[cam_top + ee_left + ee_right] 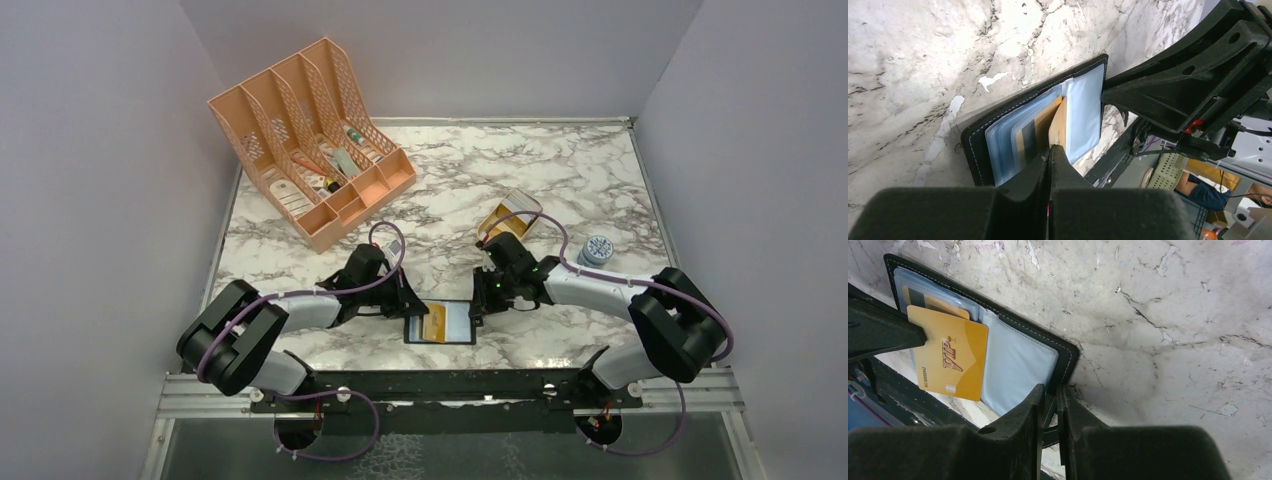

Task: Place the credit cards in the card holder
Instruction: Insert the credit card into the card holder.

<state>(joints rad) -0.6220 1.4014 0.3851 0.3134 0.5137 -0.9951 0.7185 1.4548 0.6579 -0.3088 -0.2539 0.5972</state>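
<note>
Organiser: a peach plastic lattice desk organiser is standing at the far left of the white marble table.
Left gripper: the left gripper is pinching its fingers together on the left edge of a gold VIP credit card.
Card: it is lying over the open holder's left half, above a tan card tucked in a clear sleeve.
Holder: the black leather-like folding card holder is lying open at near centre, between both grippers.
Right gripper: the right gripper is closing on the holder's right cover edge.
Tin: a gold rectangular metal tin is sitting just beyond the right gripper.
</note>
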